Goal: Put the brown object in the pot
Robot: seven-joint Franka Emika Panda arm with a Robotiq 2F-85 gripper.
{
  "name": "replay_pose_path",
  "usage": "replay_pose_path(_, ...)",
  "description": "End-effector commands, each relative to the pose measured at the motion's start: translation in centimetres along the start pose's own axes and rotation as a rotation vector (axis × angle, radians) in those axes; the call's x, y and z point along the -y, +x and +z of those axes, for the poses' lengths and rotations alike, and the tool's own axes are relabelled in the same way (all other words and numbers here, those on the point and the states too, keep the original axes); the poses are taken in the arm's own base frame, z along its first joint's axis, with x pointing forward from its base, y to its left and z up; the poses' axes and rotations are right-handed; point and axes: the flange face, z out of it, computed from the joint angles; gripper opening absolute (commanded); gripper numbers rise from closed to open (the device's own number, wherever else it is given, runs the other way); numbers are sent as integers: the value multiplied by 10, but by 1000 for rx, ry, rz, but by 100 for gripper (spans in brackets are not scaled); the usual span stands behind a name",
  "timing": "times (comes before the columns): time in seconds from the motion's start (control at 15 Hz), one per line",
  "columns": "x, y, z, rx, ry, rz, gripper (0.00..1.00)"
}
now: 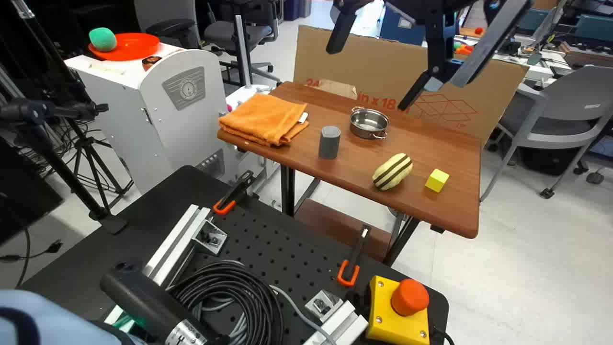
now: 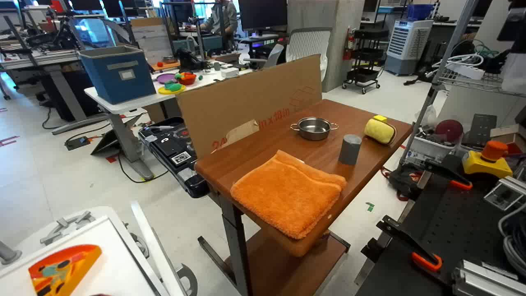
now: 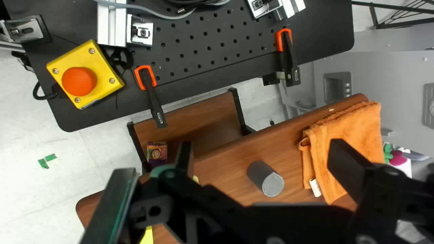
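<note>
The brown object (image 1: 392, 171), an oblong yellowish piece with dark stripes, lies near the table's front edge in an exterior view. It also shows in an exterior view (image 2: 380, 131), mostly its yellow side. In the wrist view only a pale sliver (image 3: 195, 179) shows beside a finger. The pot (image 1: 368, 123), shallow silvery metal with two small handles, stands upright toward the back of the table; it also shows in an exterior view (image 2: 314, 128). The gripper hides it in the wrist view. My gripper (image 1: 371, 74) is open and empty, high above the table; its fingers are wide apart in the wrist view (image 3: 262, 152).
A grey cylinder (image 1: 329, 142) stands near the pot. A yellow cube (image 1: 437, 180) lies beside the striped piece. A folded orange cloth (image 2: 287, 193) covers one end of the wooden table (image 1: 440, 148). A cardboard panel (image 1: 325, 62) stands along the back edge.
</note>
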Motion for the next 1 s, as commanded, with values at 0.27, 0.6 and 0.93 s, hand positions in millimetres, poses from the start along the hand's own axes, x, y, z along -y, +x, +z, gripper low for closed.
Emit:
replay_pose_path(0.27, 0, 0, 0, 1, 0, 0, 100)
replay_pose_path(0.6, 0, 6, 7, -17, -15, 24, 100)
replay_pose_path(0.93, 10, 56, 46, -49, -67, 81, 100)
